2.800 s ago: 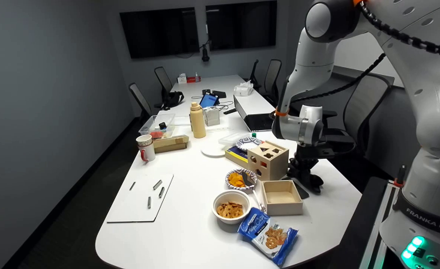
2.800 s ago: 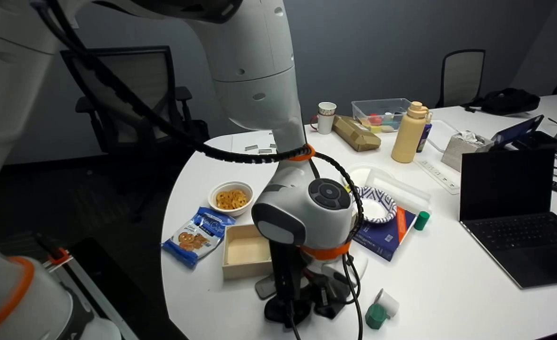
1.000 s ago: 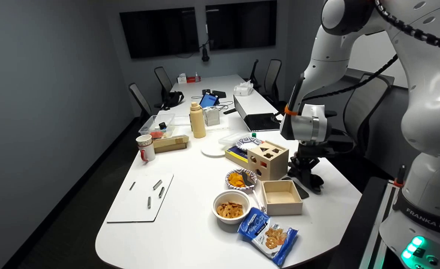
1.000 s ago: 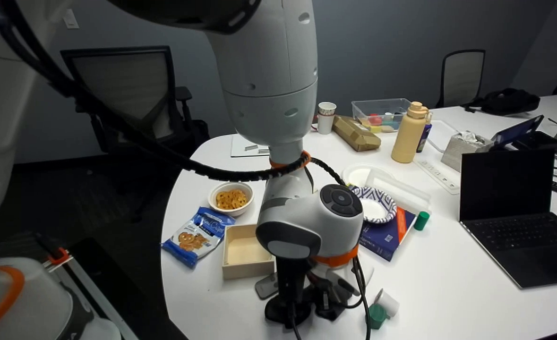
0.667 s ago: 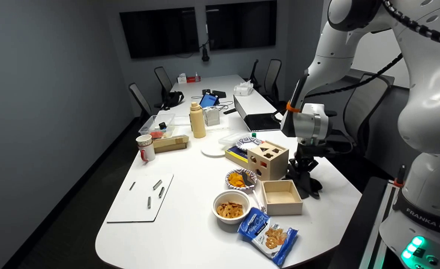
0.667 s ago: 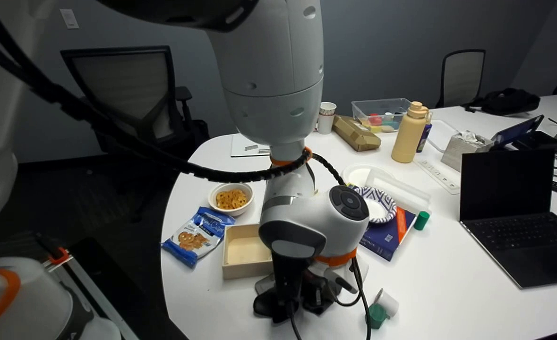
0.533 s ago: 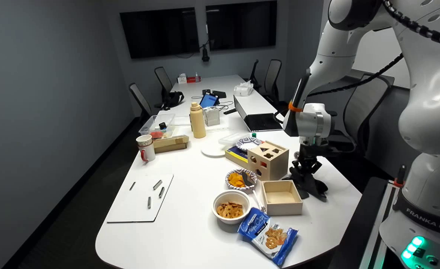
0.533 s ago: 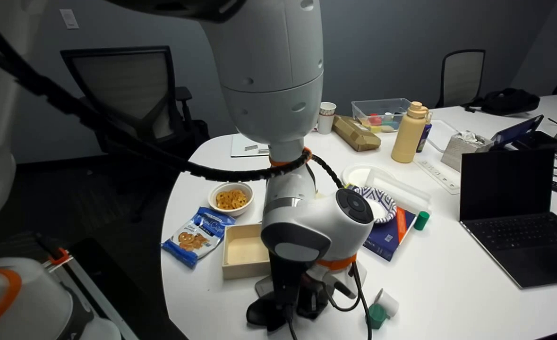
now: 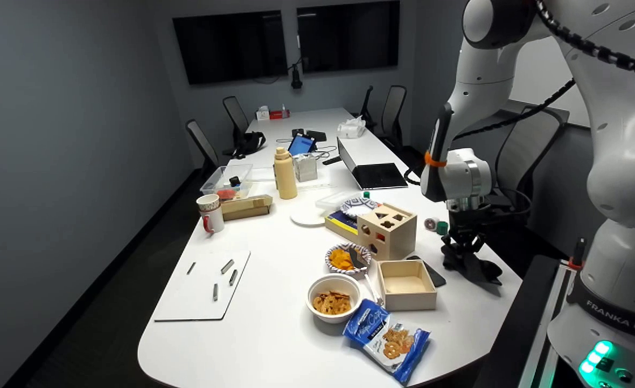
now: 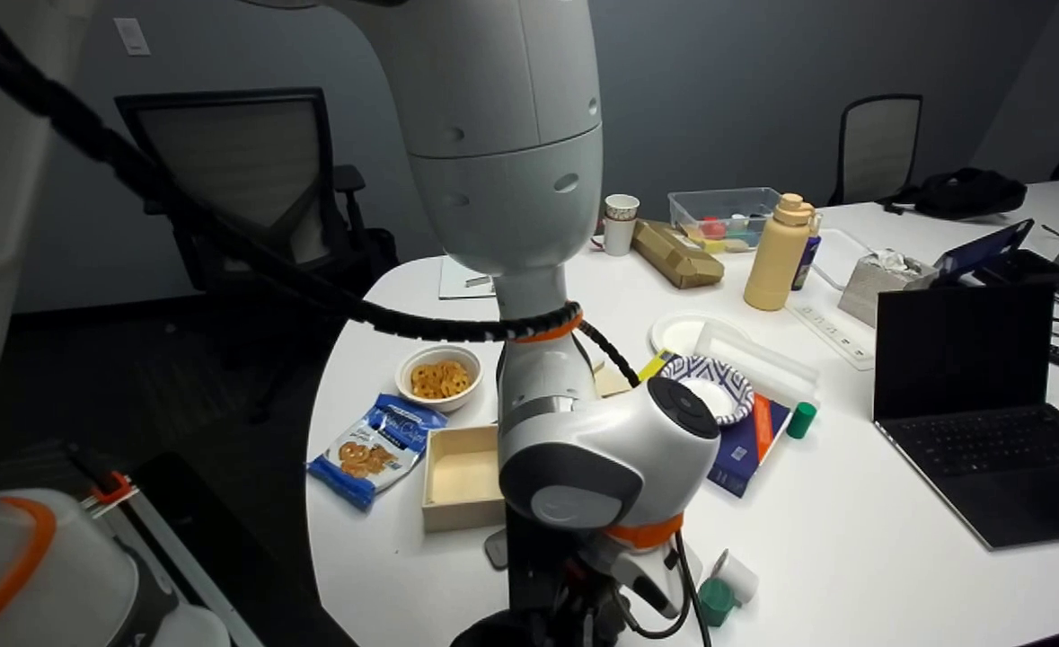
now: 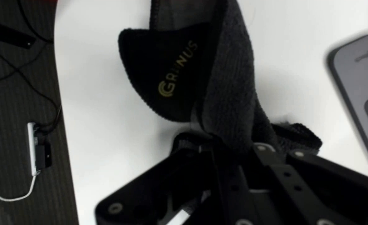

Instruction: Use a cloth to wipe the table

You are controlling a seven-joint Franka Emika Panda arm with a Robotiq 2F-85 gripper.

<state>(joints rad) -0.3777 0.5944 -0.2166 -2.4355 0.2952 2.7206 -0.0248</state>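
Wrist view shows the dark cloth [image 11: 230, 78] clamped in the gripper [image 11: 240, 153], its longer fold extending ahead of the grip over the white table [image 11: 90, 103], between the edge and the grey remote [image 11: 358, 81].

Dark cloth [image 9: 475, 268] pinched in my gripper [image 9: 465, 246], near the table's [image 9: 274, 345] edge.
Wooden cube [image 9: 395, 237], open box [image 9: 410, 302], blue snack bag [image 9: 386, 340]: apart from it.

Wrist view | dark-grey fabric cloth [image 11: 233, 81] cut by top edge, partly hidden behind black jointed pincer [image 11: 238, 154] | grey round-cornered plastic remote [image 11: 363, 89] cut by right edge (lettering [image 11: 365, 55] blurred, unreadable)
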